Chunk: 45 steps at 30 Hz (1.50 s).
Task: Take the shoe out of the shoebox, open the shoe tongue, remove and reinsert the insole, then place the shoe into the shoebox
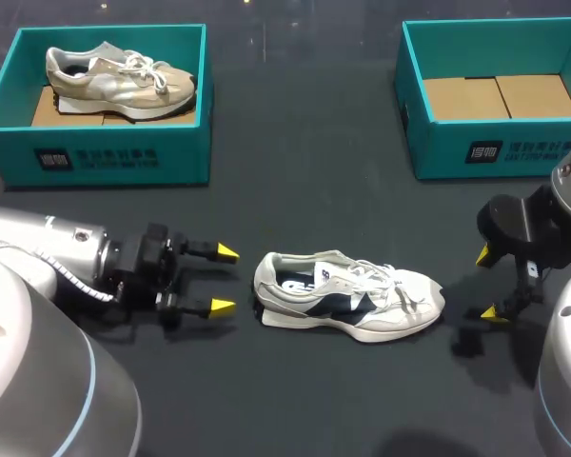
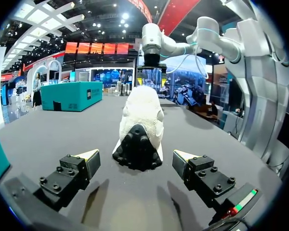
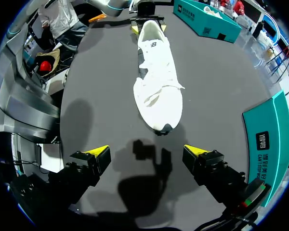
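A white shoe with navy panels (image 1: 347, 298) lies on its sole in the middle of the dark table, heel toward my left arm, toe toward my right. My left gripper (image 1: 226, 280) stands open just behind the heel, not touching it; in the left wrist view the heel (image 2: 138, 144) sits ahead of the left gripper (image 2: 137, 158), between the lines of its fingers. My right gripper (image 1: 489, 283) is open a short way past the toe; its wrist view shows the shoe (image 3: 156, 82) ahead of the right gripper (image 3: 149, 152). An empty teal shoebox (image 1: 495, 95) stands at the back right.
A second teal shoebox (image 1: 105, 152) at the back left holds a beige shoe (image 1: 119, 78). Bare table lies between the two boxes and in front of the white shoe.
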Each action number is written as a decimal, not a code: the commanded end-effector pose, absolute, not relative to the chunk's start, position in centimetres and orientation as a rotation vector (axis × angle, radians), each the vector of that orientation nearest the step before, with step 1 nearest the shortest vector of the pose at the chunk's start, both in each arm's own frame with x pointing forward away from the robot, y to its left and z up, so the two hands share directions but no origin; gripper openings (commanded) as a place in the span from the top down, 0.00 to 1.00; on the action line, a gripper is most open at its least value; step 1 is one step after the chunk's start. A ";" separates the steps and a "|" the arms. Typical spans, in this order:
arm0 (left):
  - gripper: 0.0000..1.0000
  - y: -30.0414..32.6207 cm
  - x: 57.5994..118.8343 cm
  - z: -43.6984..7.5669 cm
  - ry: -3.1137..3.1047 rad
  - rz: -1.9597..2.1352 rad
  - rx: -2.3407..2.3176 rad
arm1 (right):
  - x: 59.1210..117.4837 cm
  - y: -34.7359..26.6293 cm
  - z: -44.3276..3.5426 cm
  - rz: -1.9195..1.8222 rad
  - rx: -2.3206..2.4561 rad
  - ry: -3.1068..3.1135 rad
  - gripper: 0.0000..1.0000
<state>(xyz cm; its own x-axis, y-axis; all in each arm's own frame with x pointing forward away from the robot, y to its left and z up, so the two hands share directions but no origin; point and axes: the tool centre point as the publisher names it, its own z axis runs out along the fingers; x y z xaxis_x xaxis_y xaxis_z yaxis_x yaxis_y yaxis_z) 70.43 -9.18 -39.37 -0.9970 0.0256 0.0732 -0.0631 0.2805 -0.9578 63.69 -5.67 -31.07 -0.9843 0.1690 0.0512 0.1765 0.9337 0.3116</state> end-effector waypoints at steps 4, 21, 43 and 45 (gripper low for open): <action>0.00 -10.4 70.2 -39.7 -2.470 1.855 0.032 | 63.5 -5.7 -31.1 -0.494 -0.275 -3.069 0.00; 0.00 -13.1 70.5 -40.4 -2.473 1.860 0.022 | 63.5 -5.7 -31.1 -0.494 -0.275 -3.069 0.00; 0.00 -15.4 70.1 -40.9 -2.461 1.862 0.013 | 63.5 -5.7 -31.1 -0.494 -0.275 -3.069 0.00; 0.00 -15.5 70.0 -41.0 -2.459 1.859 0.007 | 63.5 -5.7 -31.1 -0.494 -0.275 -3.069 0.00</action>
